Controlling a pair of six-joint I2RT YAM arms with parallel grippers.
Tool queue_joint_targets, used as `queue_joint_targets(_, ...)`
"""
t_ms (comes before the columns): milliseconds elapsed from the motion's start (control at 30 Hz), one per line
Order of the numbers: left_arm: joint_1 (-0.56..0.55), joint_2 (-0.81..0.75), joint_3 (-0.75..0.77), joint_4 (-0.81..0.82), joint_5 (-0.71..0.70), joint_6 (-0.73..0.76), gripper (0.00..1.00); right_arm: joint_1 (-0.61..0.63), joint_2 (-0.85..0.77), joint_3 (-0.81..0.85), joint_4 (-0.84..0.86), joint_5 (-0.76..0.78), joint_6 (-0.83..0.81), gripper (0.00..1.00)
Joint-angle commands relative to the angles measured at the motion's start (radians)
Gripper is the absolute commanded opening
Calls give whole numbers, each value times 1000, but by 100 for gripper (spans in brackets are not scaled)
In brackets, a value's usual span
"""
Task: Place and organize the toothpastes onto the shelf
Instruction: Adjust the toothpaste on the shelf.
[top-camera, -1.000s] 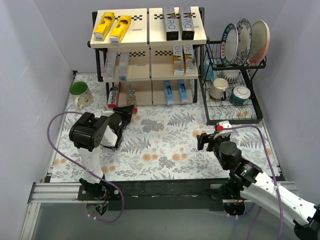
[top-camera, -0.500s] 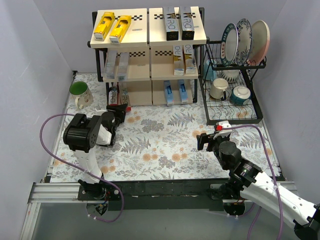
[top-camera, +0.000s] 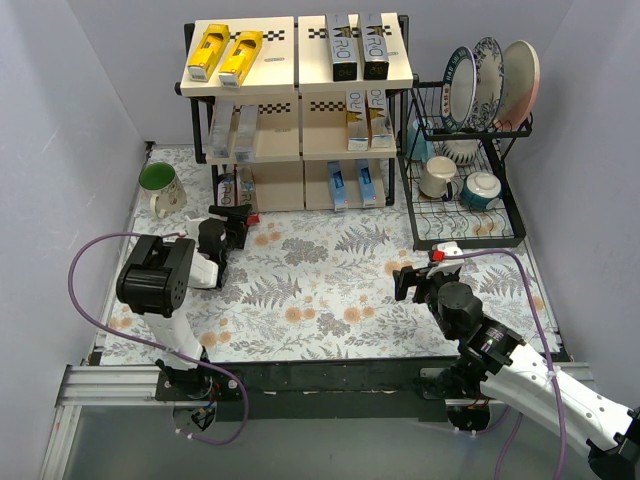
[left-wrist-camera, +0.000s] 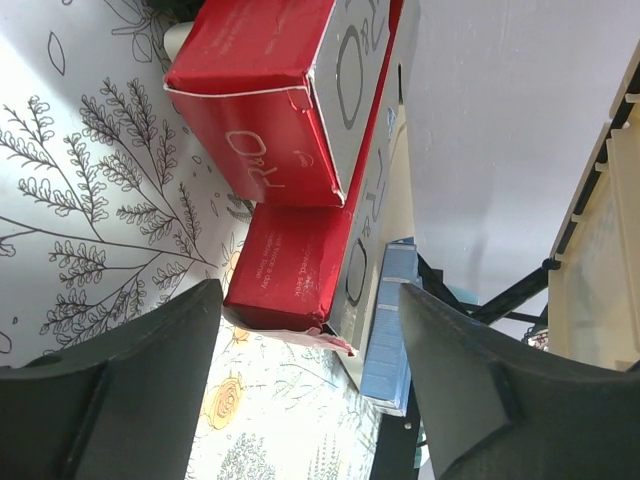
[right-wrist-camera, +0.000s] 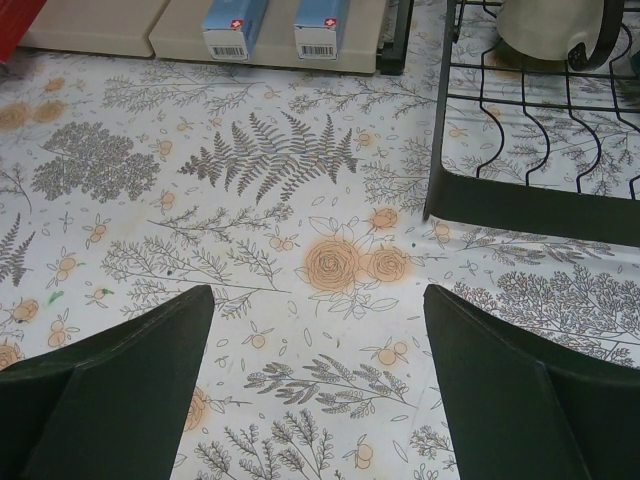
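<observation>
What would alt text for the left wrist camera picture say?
A red rectangular toothpaste carton and a second red carton lie side by side just ahead of the open left gripper, next to a fern-patterned tablecloth. A blue carton lies beyond them.

Red toothpaste cartons (left-wrist-camera: 262, 105) glossy card; table cover (right-wrist-camera: 250, 300) matt; dish rack (right-wrist-camera: 530, 210) coated wire.

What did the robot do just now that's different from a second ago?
The left hand moved toward the bottom left of the shelf, carrying a red toothpaste box. It brought the box in beside another red box, then opened and let go. The right hand stayed open where it was, and the other boxes on the shelf did not move.
</observation>
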Motion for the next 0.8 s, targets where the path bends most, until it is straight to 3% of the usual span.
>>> queue_joint_targets(0, 5, -61, 21, -57, 9, -130, 72, 0, -8, 8, 31, 8, -5, 94)
queue_joint_targets(367, 7, -139, 47, -197, 6, -142, 74, 0, -4, 4, 36, 6, -5, 94)
queue_joint_targets(767, 34, -124, 118, -257, 3, -151, 77, 0, 4, 4, 41, 5, -7, 94)
